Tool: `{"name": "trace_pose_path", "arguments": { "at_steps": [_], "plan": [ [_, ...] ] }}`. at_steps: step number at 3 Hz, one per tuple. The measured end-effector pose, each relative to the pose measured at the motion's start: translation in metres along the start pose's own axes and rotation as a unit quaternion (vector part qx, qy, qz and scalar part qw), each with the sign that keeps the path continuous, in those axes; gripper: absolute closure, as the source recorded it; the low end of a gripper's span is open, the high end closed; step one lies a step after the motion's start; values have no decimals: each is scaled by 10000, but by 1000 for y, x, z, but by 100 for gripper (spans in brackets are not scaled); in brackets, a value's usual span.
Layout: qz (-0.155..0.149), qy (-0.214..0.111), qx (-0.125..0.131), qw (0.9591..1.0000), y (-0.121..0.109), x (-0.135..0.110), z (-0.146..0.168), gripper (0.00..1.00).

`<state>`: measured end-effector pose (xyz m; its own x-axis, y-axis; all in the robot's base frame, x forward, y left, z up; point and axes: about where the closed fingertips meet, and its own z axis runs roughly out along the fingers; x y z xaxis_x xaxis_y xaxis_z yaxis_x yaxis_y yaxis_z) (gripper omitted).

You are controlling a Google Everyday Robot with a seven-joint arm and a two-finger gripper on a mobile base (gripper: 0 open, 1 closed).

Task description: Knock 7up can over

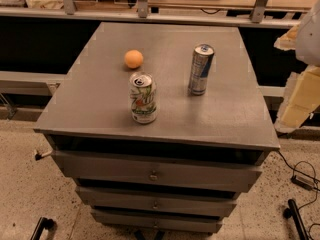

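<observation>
Orange ball [133, 59] sits back-left. The 7up can [143, 98] stands upright near the cabinet top's [85, 109] front, open to a sideways shove. A slim blue can [201, 69] stands apart to its right. The gripper [298, 104] hangs off the right edge, and I cannot tell whether it is wide or narrow.

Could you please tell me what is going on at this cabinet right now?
A one-armed robot is meant to knock over the 7up can, which stands upright near the front of the grey cabinet top, untouched. The gripper is at the right edge of the view, beyond the cabinet's right side and well clear of the can. A taller blue-and-silver can and an orange stand further back.
</observation>
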<state>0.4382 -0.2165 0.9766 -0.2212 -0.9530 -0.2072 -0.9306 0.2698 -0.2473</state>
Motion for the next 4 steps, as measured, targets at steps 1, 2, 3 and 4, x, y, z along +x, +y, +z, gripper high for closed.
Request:
{"name": "trace_pose_path", "arguments": {
  "at_steps": [1, 2, 3, 4],
  "plan": [
    [-100, -110, 12, 9999, -6, -13, 4, 0],
    [-513, -559, 39, 9971, -29, -66, 20, 0],
    [-983, -1149, -88, 9885, -52, -150, 47, 0],
    [-983, -1149, -88, 9885, -52, -150, 47, 0]
  ]
}}
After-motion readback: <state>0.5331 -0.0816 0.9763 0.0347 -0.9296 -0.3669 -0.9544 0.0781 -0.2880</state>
